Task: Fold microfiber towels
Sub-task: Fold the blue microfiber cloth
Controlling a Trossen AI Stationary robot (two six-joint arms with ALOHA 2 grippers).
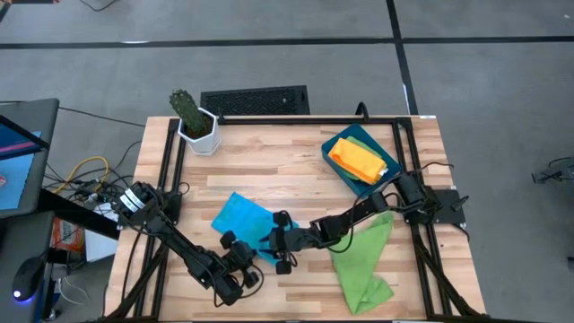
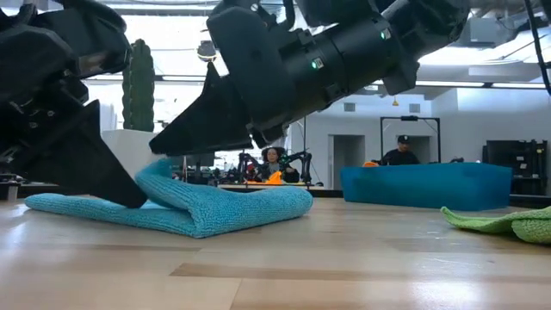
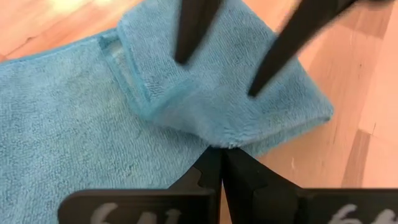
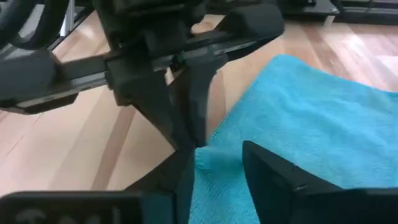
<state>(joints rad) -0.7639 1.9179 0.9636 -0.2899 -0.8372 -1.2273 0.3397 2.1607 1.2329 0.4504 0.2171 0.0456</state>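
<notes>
Pinning the near edge of the blue towel [image 1: 240, 218] to the table [image 1: 287, 161], the left gripper [image 3: 222, 163] has its jaws pressed fully together with the tips at the fold's edge; whether cloth is nipped between them or merely held down I cannot tell, but the placement reads as an anchor so the fold does not slide. In the high view the towel lies at lower centre of the frame, partly doubled over on itself, with both arms meeting at its lower right corner. The right gripper [image 4: 214, 163] stands just above the same towel with its fingers [image 3: 193, 31] parted and nothing between them, which suggests it has let go of the flap it laid over; the low view shows the folded hump of cloth resting under its dark tips. At lower right of the high view the green towel [image 1: 363, 256] lies rumpled and unfolded, well apart from the blue one, waiting its turn. At upper right, the yellow-orange towel [image 1: 352, 152] lies folded in the dark-blue tray [image 1: 340, 144], probably on the finished pile. A potted cactus [image 1: 190, 115] stands at upper left, clear of the work.
</notes>
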